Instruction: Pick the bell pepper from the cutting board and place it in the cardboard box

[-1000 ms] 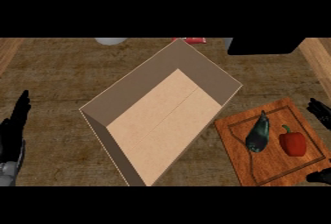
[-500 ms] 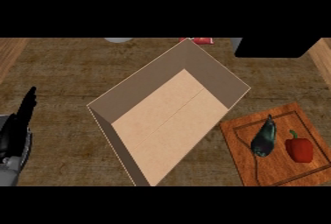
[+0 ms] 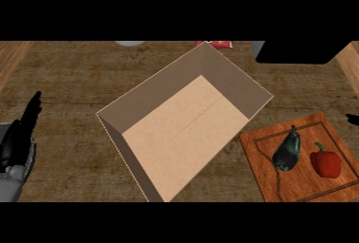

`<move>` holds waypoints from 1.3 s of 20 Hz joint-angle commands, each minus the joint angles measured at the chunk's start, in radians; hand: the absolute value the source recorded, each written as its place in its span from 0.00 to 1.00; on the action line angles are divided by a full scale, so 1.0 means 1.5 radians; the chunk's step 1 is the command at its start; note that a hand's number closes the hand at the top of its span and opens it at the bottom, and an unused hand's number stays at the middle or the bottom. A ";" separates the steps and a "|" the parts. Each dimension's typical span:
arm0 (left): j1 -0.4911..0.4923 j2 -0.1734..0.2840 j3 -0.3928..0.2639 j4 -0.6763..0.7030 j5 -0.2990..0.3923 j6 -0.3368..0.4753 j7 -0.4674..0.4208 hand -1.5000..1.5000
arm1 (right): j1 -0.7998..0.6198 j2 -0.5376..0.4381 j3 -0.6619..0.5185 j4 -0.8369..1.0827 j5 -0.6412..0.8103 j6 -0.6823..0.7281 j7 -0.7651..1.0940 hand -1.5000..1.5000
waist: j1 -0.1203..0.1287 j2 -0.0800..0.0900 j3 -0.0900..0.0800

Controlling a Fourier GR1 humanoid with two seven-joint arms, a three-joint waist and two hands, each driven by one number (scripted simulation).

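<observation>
Bell pepper (image 3: pixel 325 162) is lying on my cutting board (image 3: pixel 261 148) beside the eggplant (image 3: pixel 287 150); I'm judging it light, glossy, best wrapped round its body. My left hand (image 3: pixel 22 135) is resting straight-fingered, holding nothing; my right hand's state I cannot tell.

Left hand (image 3: pixel 21 137) rests open, fingers up, at left edge.

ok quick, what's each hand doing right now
Left hand: open, fingers straight, holding nothing, at the view's left edge.
Right hand: only a tip shows at the right edge; cannot tell.
</observation>
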 commanded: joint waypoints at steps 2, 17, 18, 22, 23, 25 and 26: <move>0.016 0.002 0.004 -0.045 -0.009 -0.009 0.030 0.50 | -0.068 0.036 0.053 0.018 0.078 0.055 0.041 0.00 | -0.003 -0.003 0.000; -0.002 -0.047 0.058 0.002 -0.058 -0.040 0.003 0.50 | -0.069 0.128 0.017 0.045 0.221 0.039 0.073 0.00 | -0.016 -0.004 -0.001; 0.014 -0.064 0.039 -0.043 -0.070 -0.027 0.034 0.50 | -0.122 0.116 0.010 0.047 0.224 0.086 0.086 0.00 | -0.013 -0.004 -0.001; -0.011 -0.047 0.086 0.028 -0.065 -0.055 -0.021 0.50 | -0.099 0.149 -0.006 0.058 0.235 0.060 0.046 0.00 | -0.014 -0.003 -0.001; 0.019 -0.045 0.093 0.011 -0.052 -0.066 -0.030 0.50 | -0.085 0.118 -0.015 0.031 0.218 0.086 0.018 0.00 | -0.014 -0.003 -0.001; 0.006 -0.052 0.077 -0.035 -0.074 -0.051 0.029 0.50 | -0.043 0.121 -0.013 -0.028 0.204 0.106 0.031 0.00 | -0.018 -0.005 -0.001; 0.011 -0.050 0.079 -0.023 -0.084 -0.051 0.011 0.50 | -0.038 0.116 -0.011 -0.039 0.208 0.109 0.023 0.00 | -0.018 -0.005 -0.001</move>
